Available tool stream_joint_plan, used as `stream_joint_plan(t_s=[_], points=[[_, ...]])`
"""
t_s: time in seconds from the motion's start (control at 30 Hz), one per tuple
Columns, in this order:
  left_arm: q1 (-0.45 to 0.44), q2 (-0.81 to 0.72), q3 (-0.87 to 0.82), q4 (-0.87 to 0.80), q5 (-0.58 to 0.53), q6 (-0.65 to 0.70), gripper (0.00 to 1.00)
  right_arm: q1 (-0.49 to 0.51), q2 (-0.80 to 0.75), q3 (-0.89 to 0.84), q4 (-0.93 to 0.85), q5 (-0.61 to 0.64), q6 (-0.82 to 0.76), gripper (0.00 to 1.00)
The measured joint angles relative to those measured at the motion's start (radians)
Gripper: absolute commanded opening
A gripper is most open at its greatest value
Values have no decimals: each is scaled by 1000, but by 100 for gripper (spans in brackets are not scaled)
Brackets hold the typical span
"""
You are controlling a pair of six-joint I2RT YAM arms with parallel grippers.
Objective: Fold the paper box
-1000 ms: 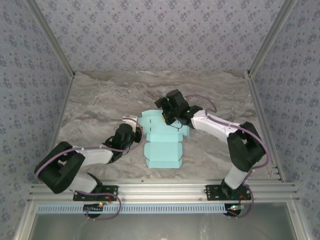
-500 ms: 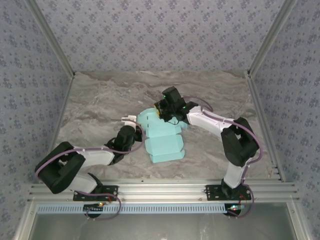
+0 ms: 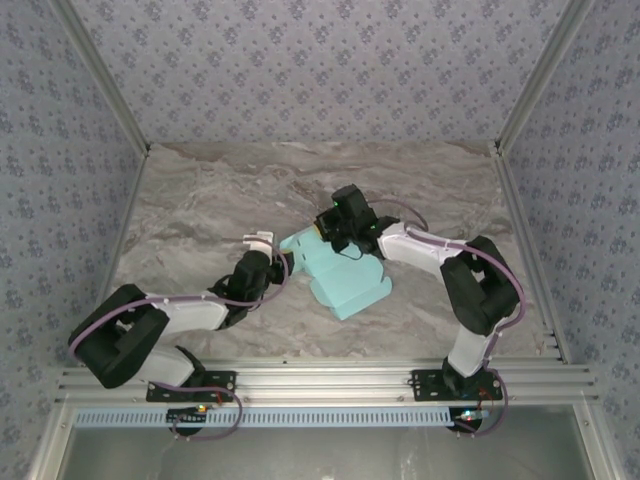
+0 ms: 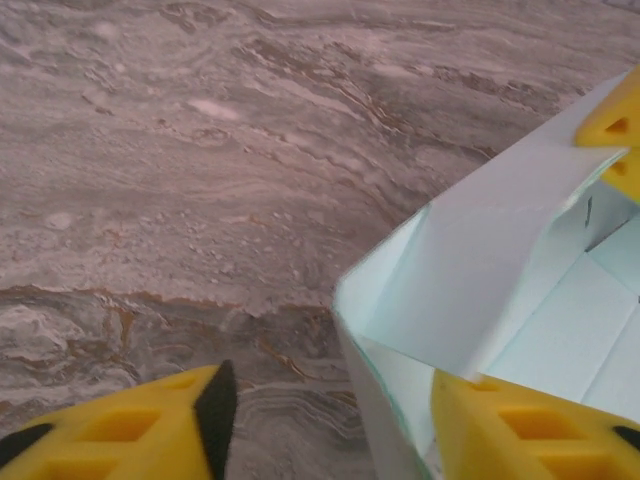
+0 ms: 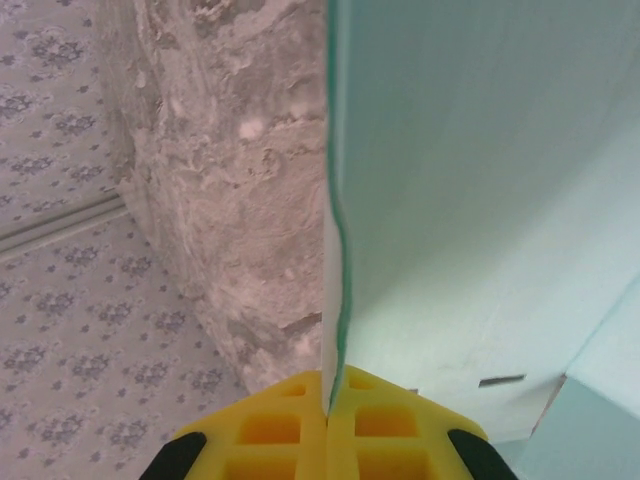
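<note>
Diagonally, the paper box (image 3: 350, 285), far-left to near-right; right hand (image 5: 328, 385) tight on its edge, left hand (image 4: 332, 390) parted.

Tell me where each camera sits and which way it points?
Top external: above and behind the arms, looking down on the table; both arms show, reaching to the paper box.
Left wrist: on the left arm, facing past the open left gripper to the box's corner.
Right wrist: on the right arm, facing along the right gripper, shut on the box's edge.
Shared: all three see box and table.
</note>
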Motion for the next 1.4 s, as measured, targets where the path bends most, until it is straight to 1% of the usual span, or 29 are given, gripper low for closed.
stream_joint_plan(t_s=[0.13,0.23,0.37,0.43,0.5,0.6,0.7,0.9,0.97,1.1,1.17,1.27,1.4], points=[[0,-99,-3,-51,52,4,64,-26,0,-52,81,-35,-33,0],[0,-212,-17,-84,77,12,65,-41,0,-79,156,-58,-55,0],[2,-351,-43,-156,70,22,66,-55,0,-111,278,-104,-66,0],[20,-393,-48,-201,50,21,66,-57,0,-116,334,-129,-71,0],[74,-409,-48,-250,50,11,66,-56,0,-118,378,-150,-85,0],[169,-385,-32,-343,58,-2,66,-55,0,-124,431,-176,-107,0],[220,-337,15,-408,104,2,67,-50,0,-152,497,-191,-121,0],[237,-312,110,-436,227,68,68,-40,32,-185,573,-201,-133,0],[249,-314,144,-471,269,104,68,-39,37,-194,583,-203,-136,0],[277,-303,235,-554,314,170,69,-40,48,-196,600,-212,-136,0],[310,-256,284,-568,363,171,70,-39,50,-196,607,-214,-136,0],[354,-125,349,-585,460,167,71,-39,58,-196,612,-218,-136,0],[357,8,376,-621,574,169,72,-39,76,-195,617,-229,-136,0]])
